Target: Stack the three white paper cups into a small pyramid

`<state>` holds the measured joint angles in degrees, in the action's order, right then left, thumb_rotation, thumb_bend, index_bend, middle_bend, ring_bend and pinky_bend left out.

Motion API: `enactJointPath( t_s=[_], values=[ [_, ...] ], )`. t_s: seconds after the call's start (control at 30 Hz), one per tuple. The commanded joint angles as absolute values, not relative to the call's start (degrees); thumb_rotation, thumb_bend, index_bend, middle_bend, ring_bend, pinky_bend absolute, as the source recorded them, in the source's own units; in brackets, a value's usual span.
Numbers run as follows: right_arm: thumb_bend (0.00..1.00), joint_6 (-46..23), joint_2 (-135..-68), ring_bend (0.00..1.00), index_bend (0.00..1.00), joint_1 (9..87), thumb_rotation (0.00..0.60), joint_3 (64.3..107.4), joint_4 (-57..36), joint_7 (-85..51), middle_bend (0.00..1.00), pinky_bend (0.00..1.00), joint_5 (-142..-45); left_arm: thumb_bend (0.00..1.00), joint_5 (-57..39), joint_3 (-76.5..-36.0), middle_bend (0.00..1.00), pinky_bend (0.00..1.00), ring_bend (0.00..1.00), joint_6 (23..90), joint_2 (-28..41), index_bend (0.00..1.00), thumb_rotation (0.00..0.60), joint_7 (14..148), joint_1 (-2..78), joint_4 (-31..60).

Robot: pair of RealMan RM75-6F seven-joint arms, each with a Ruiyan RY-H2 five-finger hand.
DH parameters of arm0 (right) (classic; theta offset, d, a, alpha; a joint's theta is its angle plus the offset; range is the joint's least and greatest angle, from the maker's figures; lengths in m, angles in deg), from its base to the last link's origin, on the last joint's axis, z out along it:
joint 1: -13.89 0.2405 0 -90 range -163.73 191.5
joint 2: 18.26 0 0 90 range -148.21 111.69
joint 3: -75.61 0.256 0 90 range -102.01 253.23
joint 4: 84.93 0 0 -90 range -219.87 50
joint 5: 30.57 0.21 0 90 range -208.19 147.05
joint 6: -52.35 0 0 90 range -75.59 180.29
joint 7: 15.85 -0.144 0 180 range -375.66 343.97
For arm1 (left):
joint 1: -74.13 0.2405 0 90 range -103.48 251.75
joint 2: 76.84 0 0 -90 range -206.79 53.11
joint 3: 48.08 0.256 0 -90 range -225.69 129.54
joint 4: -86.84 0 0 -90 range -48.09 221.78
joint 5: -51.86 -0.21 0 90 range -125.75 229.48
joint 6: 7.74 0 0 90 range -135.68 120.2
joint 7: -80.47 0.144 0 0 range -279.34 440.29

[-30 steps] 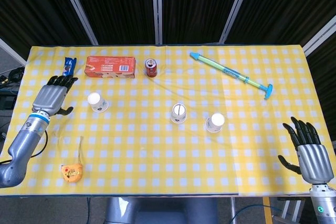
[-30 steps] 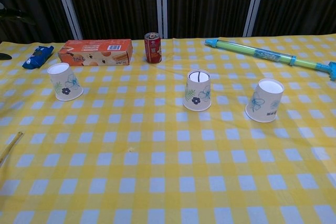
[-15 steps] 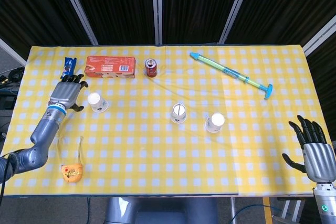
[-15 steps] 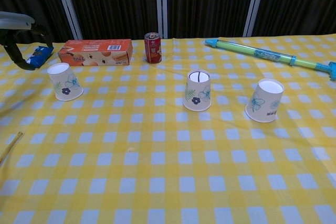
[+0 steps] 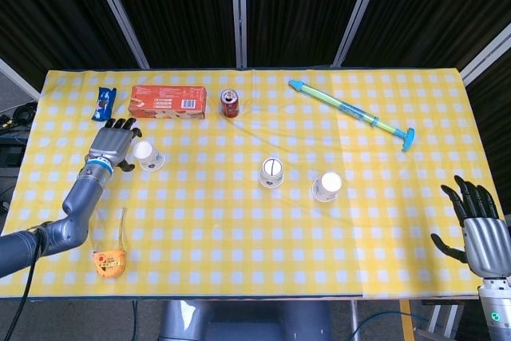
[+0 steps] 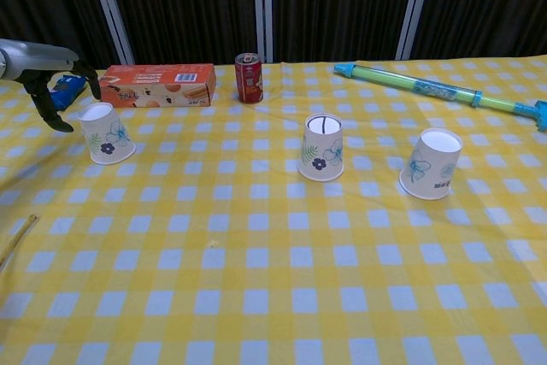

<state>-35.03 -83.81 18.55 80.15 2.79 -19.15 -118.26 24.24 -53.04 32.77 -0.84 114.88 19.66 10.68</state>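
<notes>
Three white paper cups stand upside down and apart on the yellow checked tablecloth (image 5: pixel 239 229): left cup (image 5: pixel 148 155), middle cup (image 5: pixel 271 172) and right cup (image 5: pixel 326 187), none stacked. Left hand (image 5: pixel 113 144) hovers just beside the left cup, fingers spread around its near side, holding nothing; whether it touches the cup cannot be told. Right hand (image 5: pixel 479 229) sits at the table's right edge, well away from the cups, fingers spread and empty. Behind the cups lie a red box (image 5: pixel 168 102), a red can (image 5: pixel 231 104), a blue packet (image 5: pixel 104 103) and a green-blue water squirter (image 5: pixel 353 114); an orange tape measure (image 5: pixel 108 263) lies near the front-left corner
</notes>
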Motion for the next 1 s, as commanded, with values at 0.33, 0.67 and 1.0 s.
enactJointPath(
  t_s=[0.33, 0.67, 1.0],
  values=[
    [0.10, -35.0, -83.6, 0.00, 0.17, 18.4, 0.600, 80.0, 2.9, -19.4, 0.00, 0.00, -118.4, 0.26, 24.0, -51.8, 0.00, 0.00, 0.00, 33.4, 1.9, 0.30, 0.600, 113.7, 18.9, 14.0],
    [0.10, -35.4, -83.6, 0.00, 0.17, 18.4, 0.600, 79.7, 3.2, -19.2, 0.00, 0.00, -119.2, 0.40, 20.6, -52.0, 0.00, 0.00, 0.00, 34.3, 2.1, 0.35, 0.600, 111.1, 19.6, 13.2],
    [0.10, -35.9, -83.4, 0.00, 0.17, 18.3, 0.600, 79.7, 3.6, -19.4, 0.00, 0.00, -119.6, 0.40, 14.9, -53.9, 0.00, 0.00, 0.00, 38.1, -1.1, 0.36, 0.600, 108.2, 20.6, 5.9]
  ],
)
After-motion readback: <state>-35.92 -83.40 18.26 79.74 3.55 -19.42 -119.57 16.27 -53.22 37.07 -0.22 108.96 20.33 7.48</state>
